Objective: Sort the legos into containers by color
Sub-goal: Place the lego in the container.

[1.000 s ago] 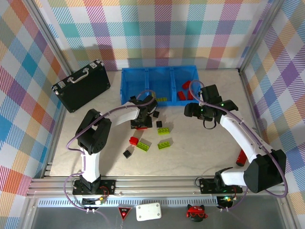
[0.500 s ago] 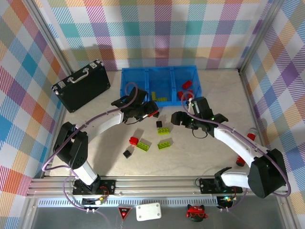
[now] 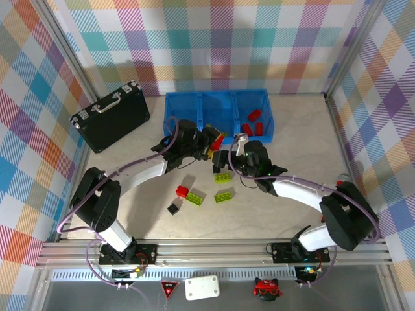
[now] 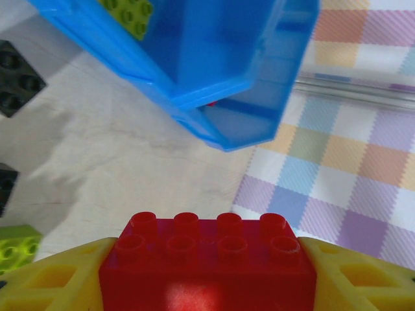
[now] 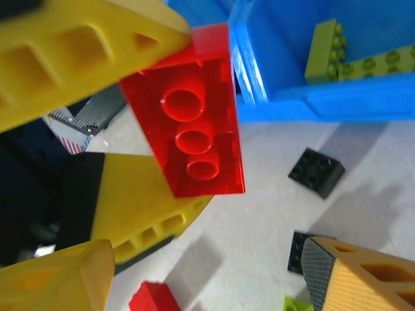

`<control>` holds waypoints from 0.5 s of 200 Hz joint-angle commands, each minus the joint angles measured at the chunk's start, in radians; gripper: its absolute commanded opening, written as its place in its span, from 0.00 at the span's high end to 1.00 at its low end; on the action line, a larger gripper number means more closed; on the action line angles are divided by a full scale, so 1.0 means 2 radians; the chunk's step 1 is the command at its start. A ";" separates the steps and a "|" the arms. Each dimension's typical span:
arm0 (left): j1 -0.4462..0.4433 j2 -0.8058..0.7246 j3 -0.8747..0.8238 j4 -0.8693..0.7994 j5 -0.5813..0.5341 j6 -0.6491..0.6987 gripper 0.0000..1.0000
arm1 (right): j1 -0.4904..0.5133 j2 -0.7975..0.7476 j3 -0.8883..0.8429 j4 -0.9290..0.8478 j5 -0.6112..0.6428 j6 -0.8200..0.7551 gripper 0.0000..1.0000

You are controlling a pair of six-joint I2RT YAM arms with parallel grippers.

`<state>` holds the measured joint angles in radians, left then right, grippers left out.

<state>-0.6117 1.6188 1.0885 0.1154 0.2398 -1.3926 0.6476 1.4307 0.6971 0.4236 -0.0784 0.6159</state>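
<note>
My left gripper (image 3: 213,140) is shut on a red studded lego (image 4: 207,265), held above the table just in front of the blue tray (image 3: 188,116). From the right wrist view the same red lego (image 5: 194,116) hangs between the left gripper's yellow fingers. My right gripper (image 3: 225,161) is open and empty, close beside the left one, high over the loose legos. Red legos (image 3: 253,123) lie in the right compartment and lime ones (image 5: 363,61) in the middle one. Lime legos (image 3: 223,177), a red one (image 3: 182,190) and a black one (image 3: 173,208) lie on the table.
A black hard case (image 3: 111,115) with a silver handle lies at the back left. The two grippers are almost touching in front of the tray. Small black legos (image 5: 316,172) sit near the tray's front wall. Checked walls close in the table.
The left gripper has carried the red lego right and toward the tray's front. The right arm has swung left and down, ending beside the left gripper over the loose legos.
</note>
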 commanded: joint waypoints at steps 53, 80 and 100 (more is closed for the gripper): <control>0.001 -0.041 -0.011 0.022 0.011 -0.036 0.41 | 0.001 0.068 0.044 0.126 0.012 -0.029 0.38; 0.001 -0.051 -0.017 0.014 0.003 -0.034 0.41 | 0.001 0.074 0.047 0.135 0.015 -0.031 0.39; 0.002 -0.055 -0.015 0.001 -0.001 -0.023 0.41 | 0.001 0.070 0.037 0.149 0.013 -0.033 0.41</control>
<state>-0.5858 1.5597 1.0679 0.1398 0.1711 -1.4250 0.6533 1.5612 0.7563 0.6380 -0.0902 0.5694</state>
